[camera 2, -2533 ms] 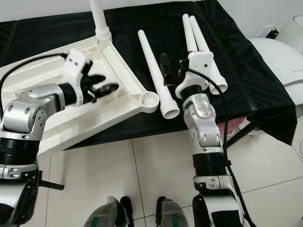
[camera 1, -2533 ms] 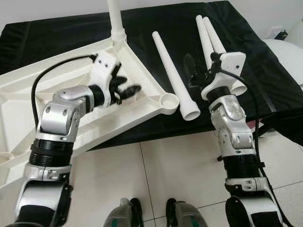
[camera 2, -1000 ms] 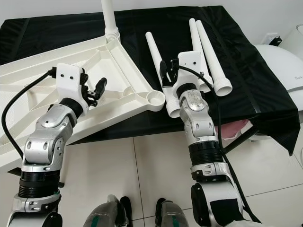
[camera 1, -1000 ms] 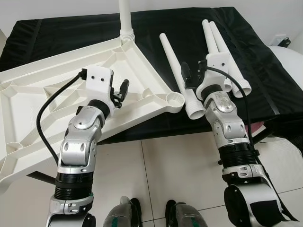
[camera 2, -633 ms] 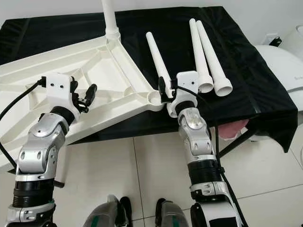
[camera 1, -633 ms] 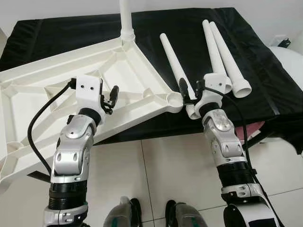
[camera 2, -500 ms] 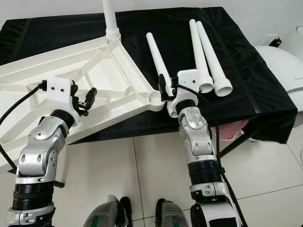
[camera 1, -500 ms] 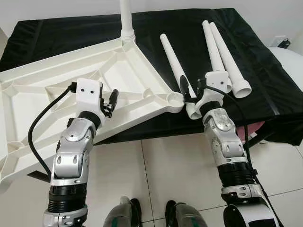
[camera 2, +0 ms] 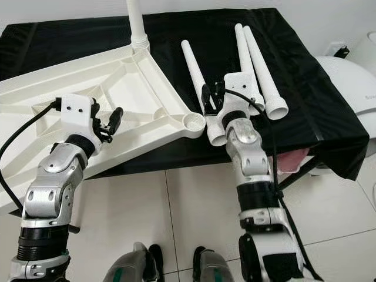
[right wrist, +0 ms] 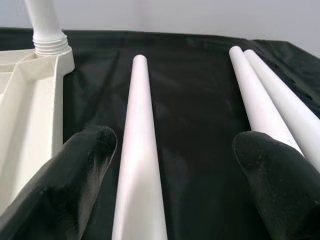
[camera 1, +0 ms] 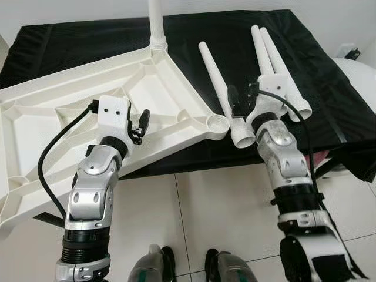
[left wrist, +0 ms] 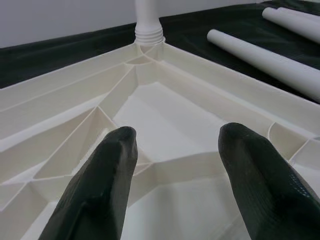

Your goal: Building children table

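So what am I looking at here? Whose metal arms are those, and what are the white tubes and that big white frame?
Those are a humanoid robot's own two arms, seen from cameras in its head looking down. The other two pictures come from cameras on its wrists, looking along its black fingers. On the black cloth lies an upside-down white plastic tabletop, with one leg already standing in a corner socket. Three loose legs lie beside it: a single leg and a pair of legs. The left gripper hovers open over the tabletop. The right gripper is open around the single leg's wide end. Nothing is held yet.
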Controlling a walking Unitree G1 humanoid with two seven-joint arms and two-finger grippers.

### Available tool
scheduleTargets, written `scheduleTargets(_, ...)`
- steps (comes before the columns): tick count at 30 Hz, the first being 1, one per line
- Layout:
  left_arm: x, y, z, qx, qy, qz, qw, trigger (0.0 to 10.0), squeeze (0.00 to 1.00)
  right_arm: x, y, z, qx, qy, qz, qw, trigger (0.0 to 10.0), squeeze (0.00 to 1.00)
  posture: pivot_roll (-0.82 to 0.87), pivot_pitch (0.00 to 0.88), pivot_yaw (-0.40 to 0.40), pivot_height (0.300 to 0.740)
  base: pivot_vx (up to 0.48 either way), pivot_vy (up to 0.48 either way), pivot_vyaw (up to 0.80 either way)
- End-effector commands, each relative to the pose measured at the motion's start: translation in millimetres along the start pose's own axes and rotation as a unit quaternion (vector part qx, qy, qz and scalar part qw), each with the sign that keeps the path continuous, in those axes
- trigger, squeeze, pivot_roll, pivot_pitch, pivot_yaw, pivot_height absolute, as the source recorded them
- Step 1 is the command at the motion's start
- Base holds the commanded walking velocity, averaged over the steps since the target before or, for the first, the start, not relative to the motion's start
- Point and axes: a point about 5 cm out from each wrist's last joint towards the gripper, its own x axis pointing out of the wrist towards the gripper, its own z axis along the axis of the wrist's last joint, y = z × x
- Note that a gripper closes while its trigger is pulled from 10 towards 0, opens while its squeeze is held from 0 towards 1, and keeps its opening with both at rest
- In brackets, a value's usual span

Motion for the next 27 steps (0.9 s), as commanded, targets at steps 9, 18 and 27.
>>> scheduleTargets(9,-7.4,1.7,2.0,-0.004,0.006,0.032,0.999,10.0,0.00,14.1,1.2,-16.9,0.020,0.114,0.005,0.993,10.0,0.00,0.00,0.194,-0.038,0.740,0.000,0.000,0.00)
scheduleTargets(18,-9.9,-0.5,2.0,-0.007,0.010,0.031,0.999,10.0,0.00,23.7,4.6,-12.3,0.020,0.169,0.007,0.985,10.0,0.00,0.00,0.204,-0.048,0.740,0.000,0.000,0.00)
scheduleTargets(27,-10.3,-2.7,3.5,-0.014,0.009,0.027,0.999,10.0,0.00,31.8,3.6,-8.3,0.040,0.243,0.001,0.969,10.0,0.00,0.00,0.204,-0.054,0.740,0.000,0.000,0.00)
